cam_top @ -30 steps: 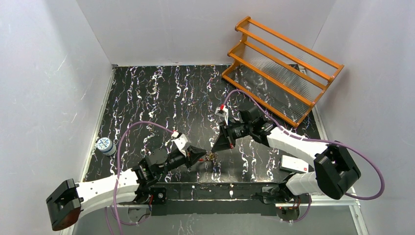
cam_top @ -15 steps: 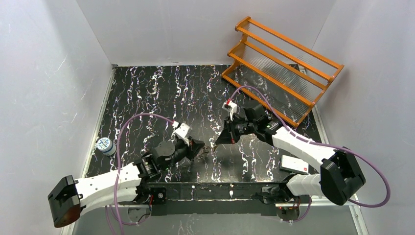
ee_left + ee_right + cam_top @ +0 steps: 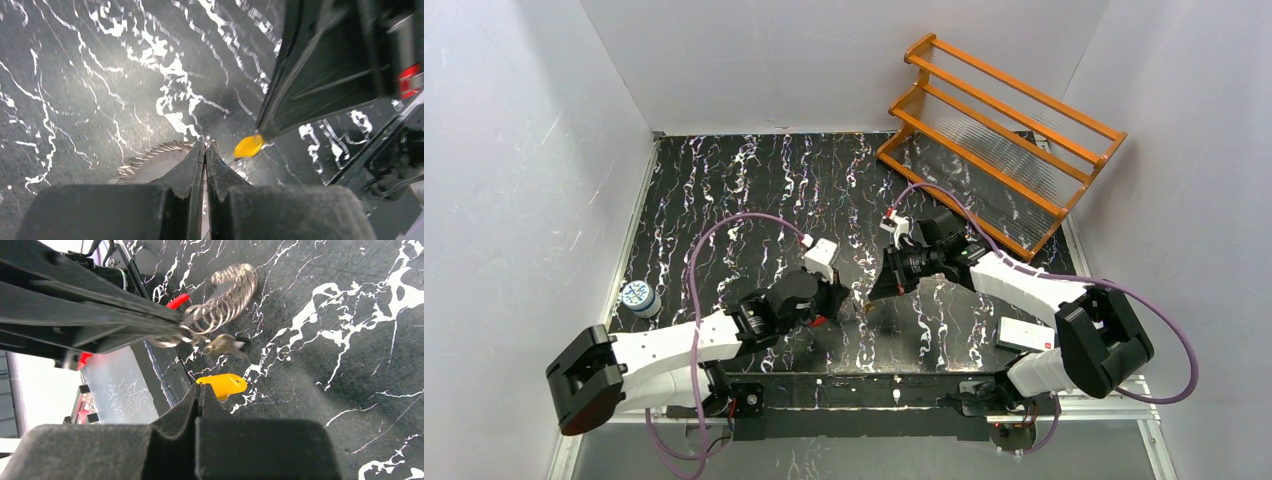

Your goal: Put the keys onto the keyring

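Note:
In the right wrist view my right gripper (image 3: 200,388) is shut on the head of the brass key (image 3: 223,384), just above the black marbled table (image 3: 320,340). My left gripper's fingers (image 3: 100,320) reach in from the left and pinch the keyring (image 3: 221,304), a coiled silver wire with a short red section (image 3: 177,301). The silvery key (image 3: 226,345) hangs at the ring beside those fingertips. In the left wrist view my left gripper (image 3: 206,146) is shut, with the wire coil (image 3: 150,159) to its left and the brass key (image 3: 248,146) close on the right. From above, both grippers (image 3: 842,300) (image 3: 874,297) meet.
An orange wooden rack (image 3: 999,140) stands at the back right. A white box with a red mark (image 3: 1027,335) lies at the front right. A small white and blue jar (image 3: 636,297) sits at the left edge. Purple cables (image 3: 724,235) arch over both arms.
My left gripper has moved away from the front edge. The right gripper has shifted slightly back and right. The tips now stand slightly farther apart.

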`<control>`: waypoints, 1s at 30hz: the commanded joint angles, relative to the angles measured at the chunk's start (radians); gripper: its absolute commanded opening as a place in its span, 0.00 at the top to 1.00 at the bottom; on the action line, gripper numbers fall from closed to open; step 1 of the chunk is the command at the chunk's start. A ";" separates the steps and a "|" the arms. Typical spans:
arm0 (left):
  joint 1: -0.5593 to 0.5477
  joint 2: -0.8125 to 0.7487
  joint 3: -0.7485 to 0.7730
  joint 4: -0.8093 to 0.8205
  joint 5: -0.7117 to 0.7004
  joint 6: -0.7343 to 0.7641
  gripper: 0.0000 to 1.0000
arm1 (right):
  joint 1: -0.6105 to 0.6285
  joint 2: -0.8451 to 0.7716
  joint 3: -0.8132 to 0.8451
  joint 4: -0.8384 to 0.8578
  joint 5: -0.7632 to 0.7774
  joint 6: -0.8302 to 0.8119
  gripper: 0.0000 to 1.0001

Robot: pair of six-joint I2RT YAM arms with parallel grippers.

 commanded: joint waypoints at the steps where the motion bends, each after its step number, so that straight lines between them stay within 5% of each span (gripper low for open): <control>1: -0.003 0.074 0.021 -0.022 0.017 -0.004 1.00 | -0.034 -0.002 -0.024 0.044 -0.055 0.015 0.99; 9: -0.002 0.256 0.078 0.036 0.045 0.013 1.00 | -0.162 0.002 -0.103 0.060 -0.111 0.011 0.99; 22: -0.003 0.517 0.172 0.080 0.179 0.064 1.00 | -0.171 0.000 -0.118 0.026 -0.104 -0.022 0.99; 30: -0.002 0.507 0.191 0.046 0.181 0.051 0.83 | -0.172 -0.007 -0.111 0.011 -0.101 -0.030 0.99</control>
